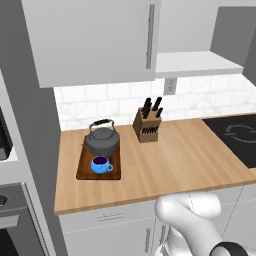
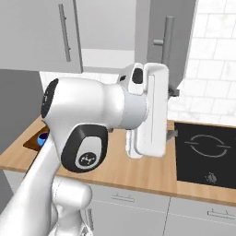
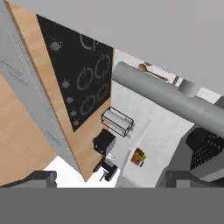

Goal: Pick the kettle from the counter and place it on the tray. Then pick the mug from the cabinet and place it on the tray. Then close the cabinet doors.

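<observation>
kettle and mug look sorted: squat dark grey metal kettle and small bright blue mug sit on the dark brown wooden tray, left end of the light wood worktop. fingers apart, empty, by the right light grey cabinet door's silver bar handle. risk: they slip off it and the door stays open.

The white arm is raised and bent, its hand upright, jaws spread wide.

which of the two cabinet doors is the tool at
The right door, the panel standing open above the cooktop. In the hand view its bar handle runs just ahead of the open tool. The left door is away from it.
</observation>
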